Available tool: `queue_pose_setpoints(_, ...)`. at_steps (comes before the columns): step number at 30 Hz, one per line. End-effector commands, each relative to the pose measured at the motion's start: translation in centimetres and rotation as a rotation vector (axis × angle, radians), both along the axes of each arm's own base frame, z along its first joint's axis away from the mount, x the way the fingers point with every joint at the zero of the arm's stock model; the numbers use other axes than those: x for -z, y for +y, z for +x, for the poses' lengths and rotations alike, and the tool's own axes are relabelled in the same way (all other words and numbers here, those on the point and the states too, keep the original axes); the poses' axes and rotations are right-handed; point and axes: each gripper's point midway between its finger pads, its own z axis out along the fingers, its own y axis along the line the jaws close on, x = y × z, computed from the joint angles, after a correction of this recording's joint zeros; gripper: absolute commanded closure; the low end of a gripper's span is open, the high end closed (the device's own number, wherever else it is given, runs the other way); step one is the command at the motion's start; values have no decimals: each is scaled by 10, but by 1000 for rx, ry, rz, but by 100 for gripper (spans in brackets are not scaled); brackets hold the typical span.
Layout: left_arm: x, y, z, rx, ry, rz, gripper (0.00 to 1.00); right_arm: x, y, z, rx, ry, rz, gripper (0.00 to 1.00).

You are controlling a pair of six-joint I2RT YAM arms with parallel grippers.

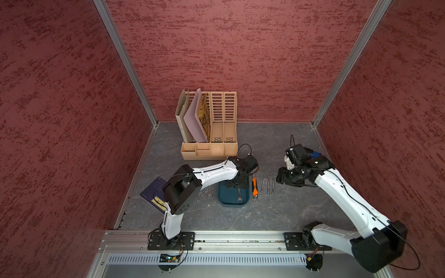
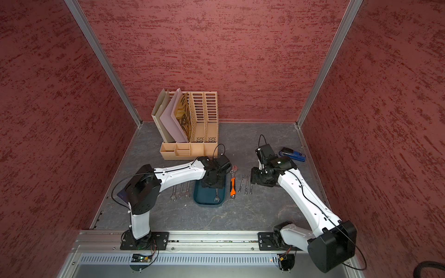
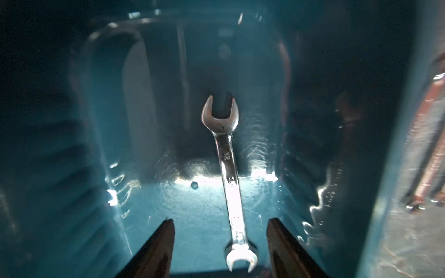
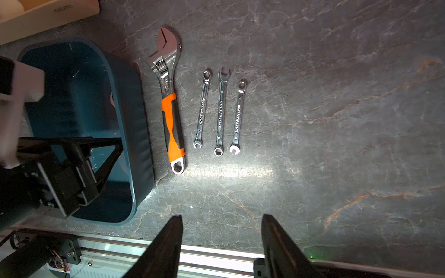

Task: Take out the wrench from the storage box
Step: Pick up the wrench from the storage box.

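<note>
Carefully: mind the loose spanners (image 2: pixel 180 192) just beside the storage box (image 2: pixel 207 204). Inside, left gripper (image 3: pixel 220 220) apart, astride one end of the wrench (image 3: pixel 228 173) lying flat on the box floor. Risk of tilt or slip from gripping so near the end, also of dragging the box. Rightmost, right gripper (image 4: pixel 222 216) apart, empty, above bare table (image 4: pixel 337 120).

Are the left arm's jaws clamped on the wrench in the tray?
No, in the left wrist view the jaws stand apart and the wrench lies flat on the tray floor between them, touched by neither.
</note>
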Motion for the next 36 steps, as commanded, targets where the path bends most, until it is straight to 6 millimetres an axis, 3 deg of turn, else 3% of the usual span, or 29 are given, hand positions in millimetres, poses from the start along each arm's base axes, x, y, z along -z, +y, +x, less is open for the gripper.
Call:
queue_pose_setpoints(1, 1, -10, 6, -14, 2, -18, 40, 4, -6, -3, 0, 3, -20, 43)
queue_pose_setpoints(10, 20, -8, 7, -24, 35, 48, 54, 9, -6, -3, 0, 16, -25, 43)
queue_pose_setpoints(21, 42, 11, -6, -41, 113, 135, 74, 15, -7, -3, -2, 34, -42, 43)
queue_pose_setpoints(36, 29, 8, 5, 25, 68, 78, 84, 19, -3, -4, 1, 48, -16, 43)
